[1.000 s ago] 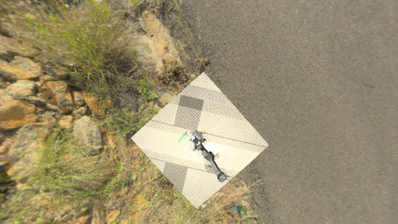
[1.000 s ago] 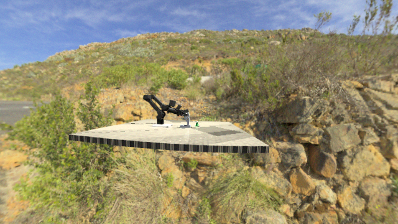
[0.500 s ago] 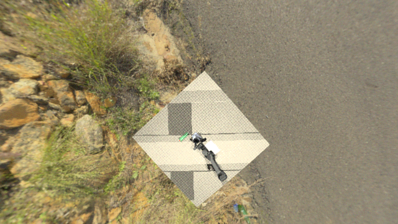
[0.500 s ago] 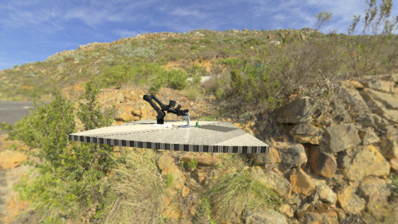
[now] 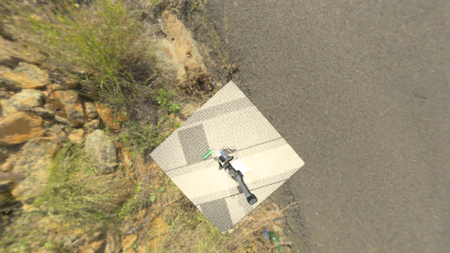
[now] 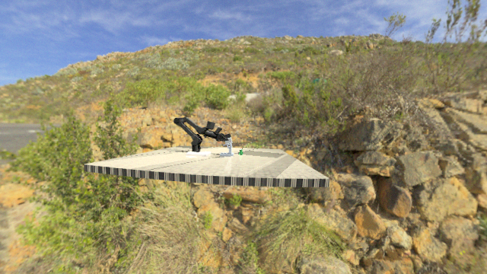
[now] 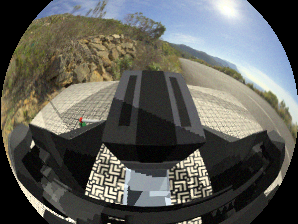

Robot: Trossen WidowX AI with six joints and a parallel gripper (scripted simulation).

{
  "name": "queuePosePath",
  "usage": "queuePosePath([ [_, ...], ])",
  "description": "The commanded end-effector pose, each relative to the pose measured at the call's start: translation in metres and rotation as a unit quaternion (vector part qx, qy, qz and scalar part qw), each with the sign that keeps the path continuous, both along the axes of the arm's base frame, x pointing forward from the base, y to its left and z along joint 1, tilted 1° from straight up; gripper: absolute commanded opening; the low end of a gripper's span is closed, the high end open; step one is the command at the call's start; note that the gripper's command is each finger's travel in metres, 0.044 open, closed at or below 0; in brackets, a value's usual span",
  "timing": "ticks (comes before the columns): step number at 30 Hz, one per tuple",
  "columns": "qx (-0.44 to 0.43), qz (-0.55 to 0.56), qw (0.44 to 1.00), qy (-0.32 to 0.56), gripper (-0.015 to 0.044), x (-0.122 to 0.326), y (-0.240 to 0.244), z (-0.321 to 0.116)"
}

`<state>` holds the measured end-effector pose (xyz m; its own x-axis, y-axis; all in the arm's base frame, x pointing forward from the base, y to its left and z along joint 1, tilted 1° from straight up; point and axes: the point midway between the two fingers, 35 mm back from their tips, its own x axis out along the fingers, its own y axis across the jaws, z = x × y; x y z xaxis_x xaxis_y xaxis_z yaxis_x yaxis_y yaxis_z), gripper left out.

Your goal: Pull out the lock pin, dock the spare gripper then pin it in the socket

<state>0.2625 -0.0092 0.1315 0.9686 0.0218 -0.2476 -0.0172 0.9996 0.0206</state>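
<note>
The dark spare gripper [image 7: 150, 100] stands upright right in front of my wrist camera, on the light grey mount [image 7: 145, 189] [image 5: 221, 153] [image 6: 228, 147]. My gripper [image 7: 150, 125] [image 5: 223, 159] [image 6: 227, 138] is open, with its fingers spread on either side of the spare gripper's body. I cannot tell whether they touch it. The green lock pin [image 5: 207, 154] [image 6: 240, 152] [image 7: 82, 122], with a red tip, lies on the table [image 5: 260, 140] a short way to the left of the mount, out of the socket.
A flat white plate [image 5: 242, 166] [image 6: 198, 154] lies on the table beside the arm [image 5: 240, 180]. The table stands outdoors among rocks, grass and a road; its edges are a good way from the mount.
</note>
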Motion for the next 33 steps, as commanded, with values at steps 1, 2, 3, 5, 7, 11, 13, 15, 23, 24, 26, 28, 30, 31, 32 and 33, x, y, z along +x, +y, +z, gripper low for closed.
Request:
queuePosePath([
  [1,0.000,0.001,1.000,-0.002,0.0440,-0.002,0.000,0.008],
  [2,0.000,0.001,1.000,-0.001,0.0440,-0.003,0.000,0.009],
  [3,0.000,0.000,1.000,0.000,0.0440,-0.003,0.000,0.011],
  [5,0.000,-0.001,1.000,0.001,0.0440,-0.005,0.000,0.014],
  [7,0.000,-0.002,1.000,0.003,0.0440,-0.006,-0.001,0.018],
  [11,0.001,-0.003,1.000,0.006,0.0440,-0.009,-0.001,0.024],
  [13,0.001,-0.004,1.000,0.007,0.0440,-0.010,-0.002,0.028],
  [15,0.001,-0.005,1.000,0.009,0.0440,-0.011,-0.002,0.031],
  [23,0.002,-0.008,1.000,0.015,0.0440,-0.016,-0.003,0.044],
  [24,0.002,-0.008,1.000,0.016,0.0440,-0.017,-0.003,0.045],
  [26,0.002,-0.009,1.000,0.017,0.0440,-0.018,-0.003,0.049],
  [28,0.002,-0.010,1.000,0.019,0.0440,-0.019,-0.004,0.052],
  [30,0.003,-0.010,1.000,0.021,0.0440,-0.020,-0.004,0.055],
  [31,0.003,-0.011,1.000,0.021,0.0440,-0.021,-0.004,0.057],
  [32,0.003,-0.011,1.000,0.022,0.0440,-0.021,-0.004,0.058],
  [33,0.003,-0.011,1.000,0.023,0.0440,-0.022,-0.004,0.060],
])
